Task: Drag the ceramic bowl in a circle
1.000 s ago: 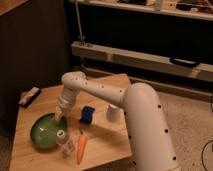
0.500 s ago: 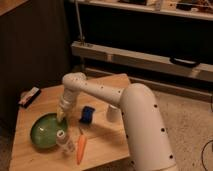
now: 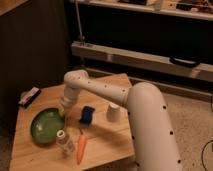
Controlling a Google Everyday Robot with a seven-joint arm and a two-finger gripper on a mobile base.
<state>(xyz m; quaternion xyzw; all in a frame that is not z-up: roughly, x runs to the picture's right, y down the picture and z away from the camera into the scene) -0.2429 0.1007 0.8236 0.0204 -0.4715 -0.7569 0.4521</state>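
Green, glossy, round ceramic bowl (image 3: 46,126) sat on the left part of the wooden counter (image 3: 107,139). My end effector (image 3: 63,112) was down at its right rim; whether open or closed, I could not tell. A small blue block (image 3: 86,115) lay just beside.

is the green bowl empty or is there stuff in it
Empty: the ceramic bowl shows only bare green glaze inside. The gripper sits at the rim nearest the blue object.

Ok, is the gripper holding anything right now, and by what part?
Cannot tell. The gripper sits at the rim of the ceramic bowl, but an actual hold isn't visible.
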